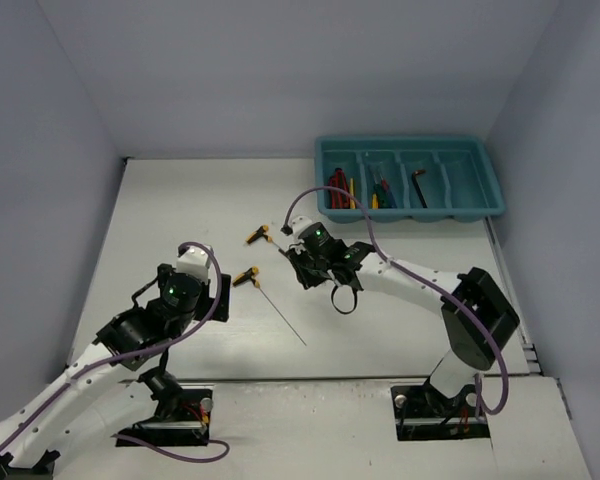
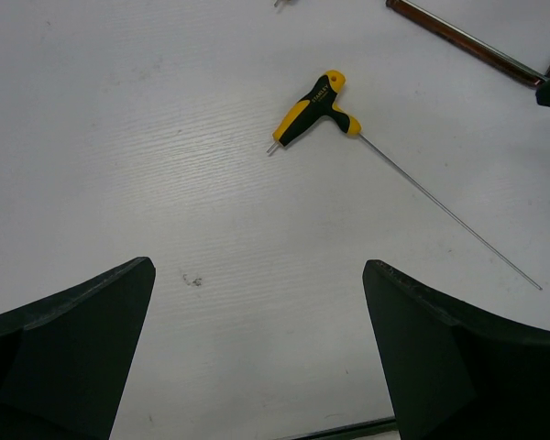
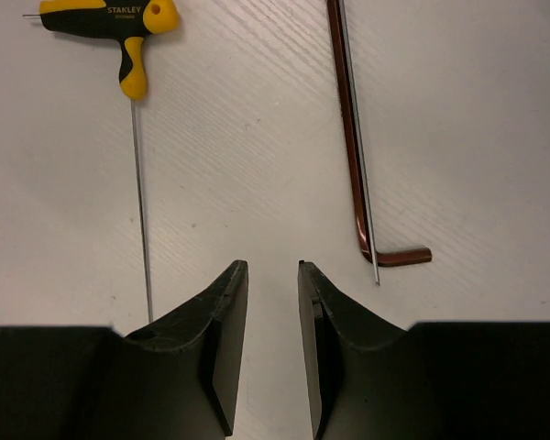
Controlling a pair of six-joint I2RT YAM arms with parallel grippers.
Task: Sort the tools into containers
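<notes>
Trouble may come from the thin rod: the yellow-black T-handle point(image 3: 119, 27) lies flat on the table point(image 3: 257, 137) at 11 o'clock, so the right fingers point(image 3: 222, 321), narrow and empty, could slip off. The left fingers point(image 2: 73, 339) are wide open. The teal tray point(image 1: 460, 212) sits well apart.

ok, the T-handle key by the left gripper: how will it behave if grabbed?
Its thin long shaft probably flexes and slips in a pinch. Weight likely sits in the yellow-black handle, so a shaft grip may droop. The T shape should stop it rolling.
</notes>
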